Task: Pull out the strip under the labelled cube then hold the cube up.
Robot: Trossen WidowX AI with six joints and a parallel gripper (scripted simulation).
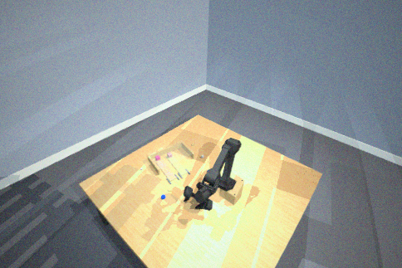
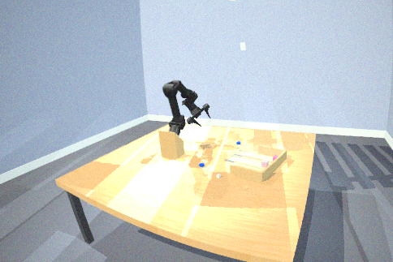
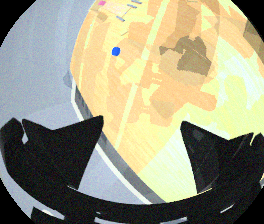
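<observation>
Hand (image 2: 199, 115) open and holding nothing, raised above the desk (image 2: 244, 210) near its far edge, well apart from tray (image 2: 260, 165) holding strips and pink cubes (image 2: 265, 163).
</observation>
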